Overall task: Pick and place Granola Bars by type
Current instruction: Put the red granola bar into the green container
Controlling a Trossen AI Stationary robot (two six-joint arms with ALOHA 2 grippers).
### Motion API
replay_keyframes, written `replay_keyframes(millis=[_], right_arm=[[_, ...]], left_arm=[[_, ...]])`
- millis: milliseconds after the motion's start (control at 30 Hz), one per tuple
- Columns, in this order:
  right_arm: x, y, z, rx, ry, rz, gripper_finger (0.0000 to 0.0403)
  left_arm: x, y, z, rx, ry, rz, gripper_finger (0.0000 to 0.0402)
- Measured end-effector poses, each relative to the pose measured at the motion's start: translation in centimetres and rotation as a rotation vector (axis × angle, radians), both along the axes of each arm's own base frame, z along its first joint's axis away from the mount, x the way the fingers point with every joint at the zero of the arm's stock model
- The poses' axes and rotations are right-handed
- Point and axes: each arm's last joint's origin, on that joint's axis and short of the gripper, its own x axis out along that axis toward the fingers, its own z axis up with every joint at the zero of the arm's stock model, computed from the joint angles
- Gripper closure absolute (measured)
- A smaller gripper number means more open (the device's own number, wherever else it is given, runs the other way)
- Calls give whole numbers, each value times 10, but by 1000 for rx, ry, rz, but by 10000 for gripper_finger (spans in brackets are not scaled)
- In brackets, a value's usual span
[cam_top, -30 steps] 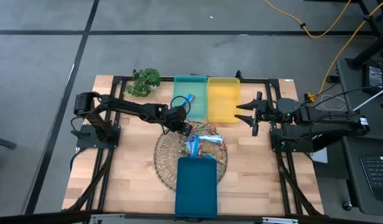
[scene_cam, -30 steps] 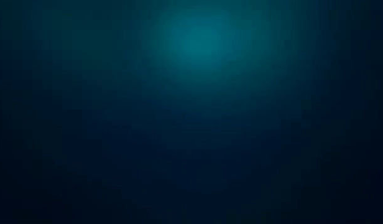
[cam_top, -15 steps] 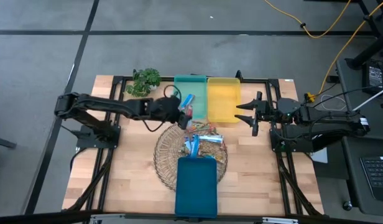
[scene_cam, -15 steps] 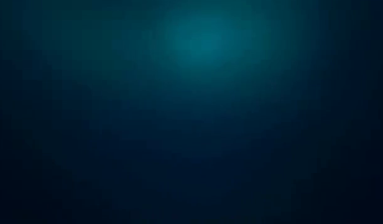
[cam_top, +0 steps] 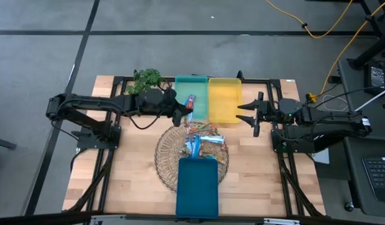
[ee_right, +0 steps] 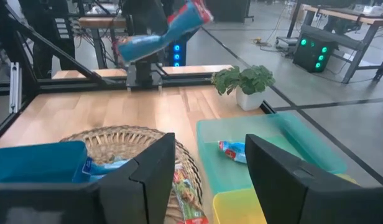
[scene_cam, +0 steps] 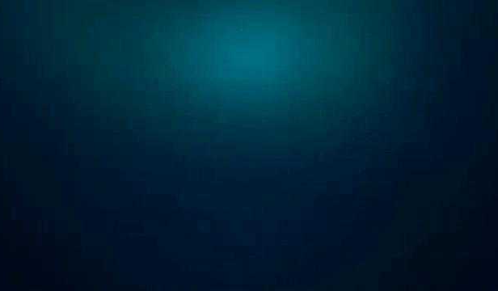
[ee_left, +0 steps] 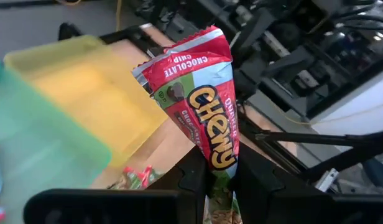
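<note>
My left gripper (cam_top: 185,107) reaches in from the table's left and is shut on a red chocolate-chip Chewy granola bar (ee_left: 201,99). It holds the bar in the air over the near left part of the green tray (cam_top: 195,87). One blue bar (ee_right: 232,150) lies flat in that tray. Several more bars (cam_top: 202,134) lie in the round wicker basket (cam_top: 167,156). My right gripper (cam_top: 247,115) hangs open beside the yellow tray (cam_top: 224,100), touching nothing. The low view shows only dark blue. My left gripper pinches the red bar's one end (ee_left: 221,163) between its two fingers (ee_left: 194,180). The fingers come from the table's left, almost level and slanting a little downward, and lie along the bar. The bar juts out past the fingertips, its crimped free end (ee_left: 179,56) foremost, lifted clear of tray and basket.
A dark blue tray (cam_top: 197,187) lies at the table's near edge, overlapping the basket's near rim. A small potted plant (cam_top: 144,81) stands at the far edge, left of the green tray. Bare wood lies left and right of the basket.
My left gripper has risen from the basket's far left rim with the red bar and drawn toward the far edge, over the green tray. It has tipped up from pointing steeply down to almost level and rolled. The bar is lifted clear of the basket.
</note>
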Motion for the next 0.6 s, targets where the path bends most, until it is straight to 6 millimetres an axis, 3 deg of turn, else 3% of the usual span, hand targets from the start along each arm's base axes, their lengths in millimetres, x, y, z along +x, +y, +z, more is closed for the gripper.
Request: replay_keyframes(millis=[300, 600], right_arm=[[0, 0, 2, -2, -25, 0, 207], [0, 0, 2, -3, -24, 0, 207]], left_arm=[[-8, 18, 41, 122, 55, -11, 343], [-17, 42, 63, 167, 58, 33, 343]])
